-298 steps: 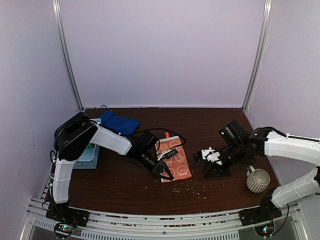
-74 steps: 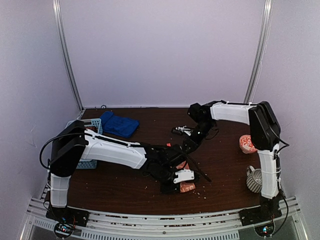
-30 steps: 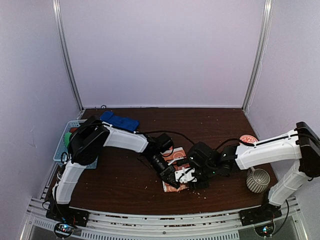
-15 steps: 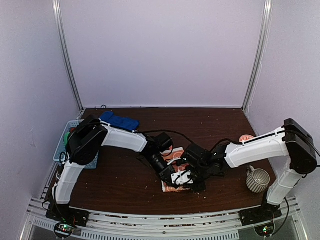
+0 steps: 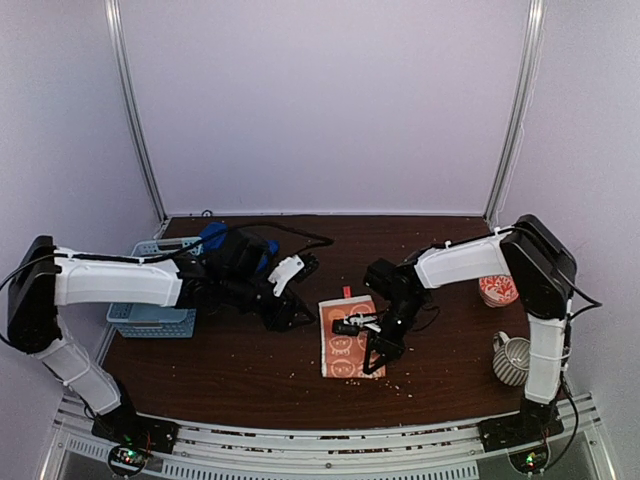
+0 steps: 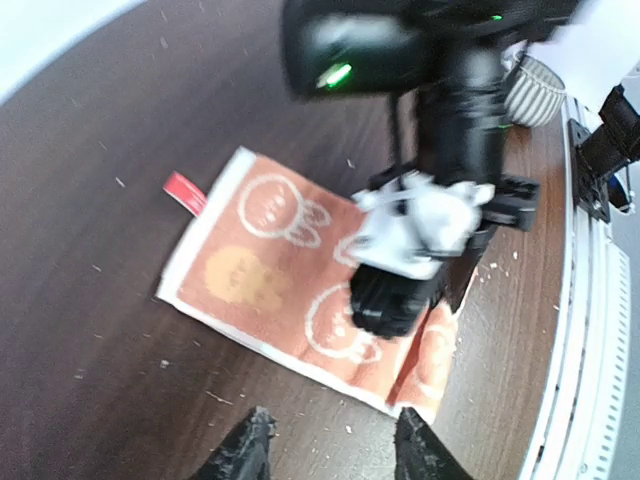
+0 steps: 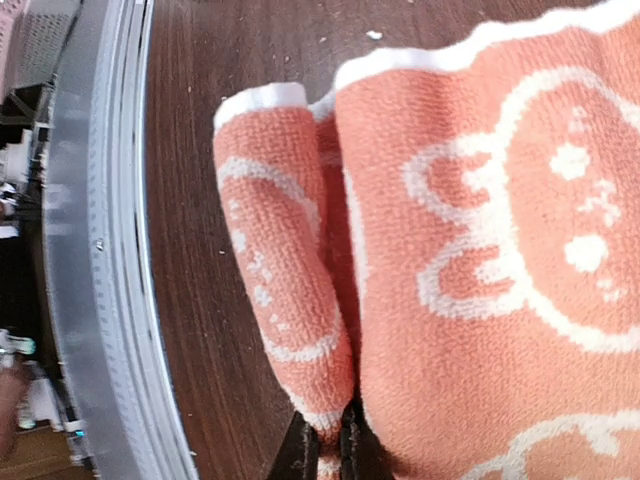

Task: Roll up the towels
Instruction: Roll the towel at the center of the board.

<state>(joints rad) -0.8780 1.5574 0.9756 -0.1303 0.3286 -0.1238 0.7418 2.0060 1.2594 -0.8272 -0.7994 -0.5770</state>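
Note:
An orange towel [image 5: 343, 343] with white bunny prints lies flat on the dark table; its near right edge is curled into a small roll [image 7: 283, 262]. My right gripper [image 5: 369, 357] [image 7: 327, 446] is shut on the end of that roll, seen from the left wrist as a black and white head [image 6: 420, 245] over the orange towel [image 6: 258, 268]. My left gripper [image 5: 290, 310] [image 6: 335, 455] hangs open and empty, left of the towel and apart from it. A blue towel [image 5: 212, 238] lies at the back left, mostly hidden behind the left arm.
A light blue basket [image 5: 150, 316] stands at the left edge. An orange patterned bowl [image 5: 494, 289] and a striped mug [image 5: 515, 361] [image 6: 537, 76] sit at the right. Crumbs dot the table. The metal rail [image 7: 100, 250] runs along the near edge.
My left gripper let go of the orange towel, opened and drew back to the left. My right gripper shut on the towel's rolled edge, and its arm moved down to the towel.

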